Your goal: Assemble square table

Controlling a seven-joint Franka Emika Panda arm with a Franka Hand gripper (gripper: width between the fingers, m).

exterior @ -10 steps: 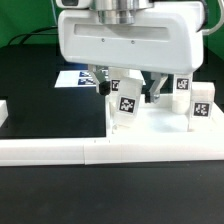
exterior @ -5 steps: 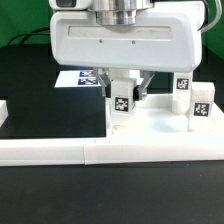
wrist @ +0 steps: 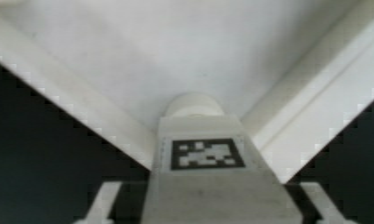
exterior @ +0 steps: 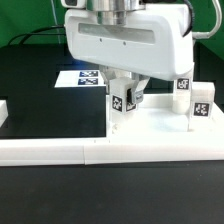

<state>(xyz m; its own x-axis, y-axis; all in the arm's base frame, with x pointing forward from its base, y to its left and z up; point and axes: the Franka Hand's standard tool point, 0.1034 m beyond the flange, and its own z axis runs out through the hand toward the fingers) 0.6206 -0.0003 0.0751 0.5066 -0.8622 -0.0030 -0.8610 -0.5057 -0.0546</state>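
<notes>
Arm comes straight down from above, wrist housing big and white, filling the upper middle of the exterior view; pincer (exterior: pixel 123 98) points down, clamped on a white leg post (exterior: pixel 122 98) with a black-white tag. Post is about upright, its lower end over the square tabletop slab (exterior: pixel 150 128), near the slab's corner on the exterior view's left. Cannot tell if the post end touches the slab. Wrist view: leg post (wrist: pixel 205 145) runs between the two fingers (wrist: pixel 109 203), tag facing the camera, slab corner (wrist: pixel 184 50) spread white beyond it, black counter (wrist: pixel 33 130) on both sides. Two more tagged leg posts (exterior: pixel 201 105) stand upright on the slab's far side on the exterior view's right. Long white border wall (exterior: pixel 110 151) lies along the near edge. Marker board (exterior: pixel 82 77) lies flat on the counter behind the arm, partly hidden.
</notes>
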